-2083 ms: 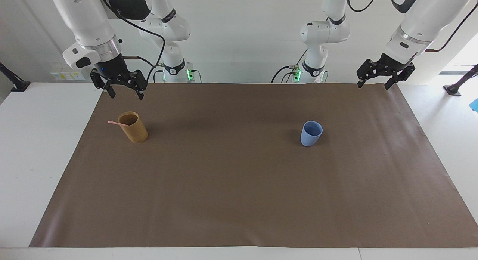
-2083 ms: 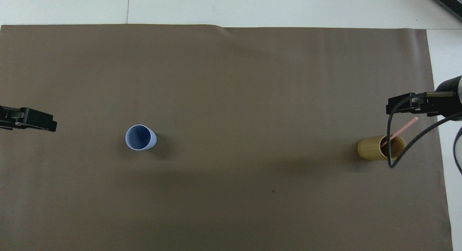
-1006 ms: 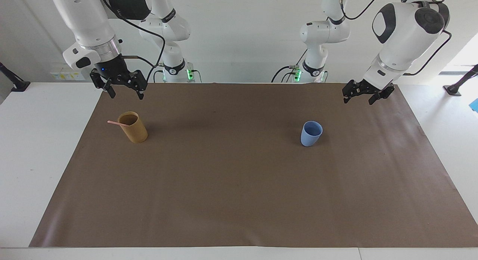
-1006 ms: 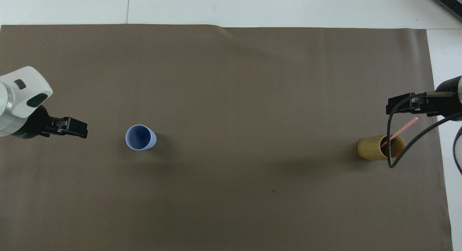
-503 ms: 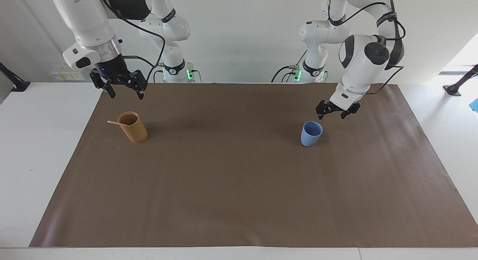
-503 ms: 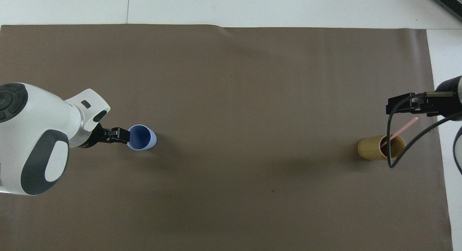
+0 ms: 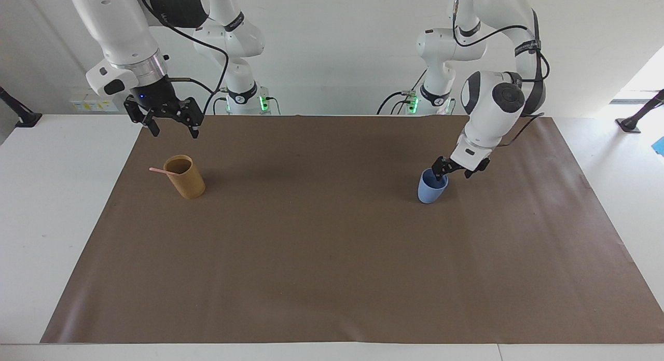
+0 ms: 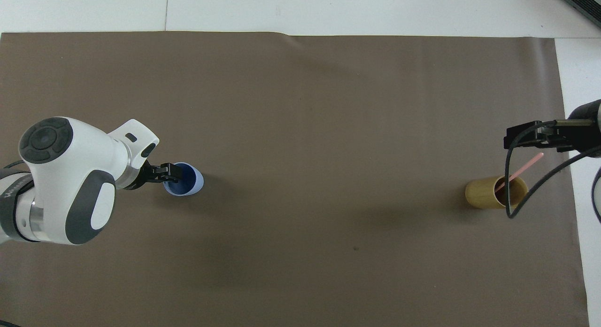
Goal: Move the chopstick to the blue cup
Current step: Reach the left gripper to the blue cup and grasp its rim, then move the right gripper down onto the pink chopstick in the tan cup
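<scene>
Chopstick [image 7: 157, 170] leaning in tan cup [image 7: 185, 177], tip past rim | blue cup [image 7: 431, 186] upright, well apart along mat [image 7: 332, 278] | left gripper [image 7: 455, 170] at blue cup's rim, fingers wide | right gripper [image 7: 173, 126] above tan cup, wide, empty.

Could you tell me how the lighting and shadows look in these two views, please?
Facing view: bright daylight washes out the frame's edge at the left arm's end; soft shadows lie beside the small light-blue tapered cup and the tan cylindrical cup. Overhead view: even light, faint shadows beside both cups, no glare on the matte brown table cover.
</scene>
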You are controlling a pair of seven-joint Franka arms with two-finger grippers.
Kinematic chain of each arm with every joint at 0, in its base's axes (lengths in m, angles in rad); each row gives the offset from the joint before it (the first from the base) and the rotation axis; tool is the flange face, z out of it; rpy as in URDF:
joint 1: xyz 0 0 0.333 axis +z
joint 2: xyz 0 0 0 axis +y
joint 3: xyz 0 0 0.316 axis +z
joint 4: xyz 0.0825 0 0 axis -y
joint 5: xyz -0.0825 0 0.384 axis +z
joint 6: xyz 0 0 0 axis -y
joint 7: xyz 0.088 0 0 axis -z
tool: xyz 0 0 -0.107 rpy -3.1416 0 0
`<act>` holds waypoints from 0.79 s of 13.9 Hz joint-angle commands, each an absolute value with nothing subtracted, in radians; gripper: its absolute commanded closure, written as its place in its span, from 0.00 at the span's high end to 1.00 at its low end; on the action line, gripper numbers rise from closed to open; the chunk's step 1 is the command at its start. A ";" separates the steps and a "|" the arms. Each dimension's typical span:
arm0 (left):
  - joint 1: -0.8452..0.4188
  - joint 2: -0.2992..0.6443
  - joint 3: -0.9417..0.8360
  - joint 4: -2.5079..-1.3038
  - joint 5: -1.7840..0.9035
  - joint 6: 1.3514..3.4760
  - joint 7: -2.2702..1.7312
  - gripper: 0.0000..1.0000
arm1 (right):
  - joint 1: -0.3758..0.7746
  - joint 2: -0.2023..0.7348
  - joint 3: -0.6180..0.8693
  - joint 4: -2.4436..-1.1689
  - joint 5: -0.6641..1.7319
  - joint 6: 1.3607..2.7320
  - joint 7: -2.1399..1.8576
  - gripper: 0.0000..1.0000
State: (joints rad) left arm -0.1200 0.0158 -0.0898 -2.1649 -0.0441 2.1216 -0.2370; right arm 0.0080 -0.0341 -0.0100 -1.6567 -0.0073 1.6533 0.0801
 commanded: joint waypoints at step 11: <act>-0.137 0.031 -0.086 -2.191 -0.058 2.163 -0.255 0.89 | -0.146 -0.029 -0.021 -1.922 0.015 2.094 -0.311 1.00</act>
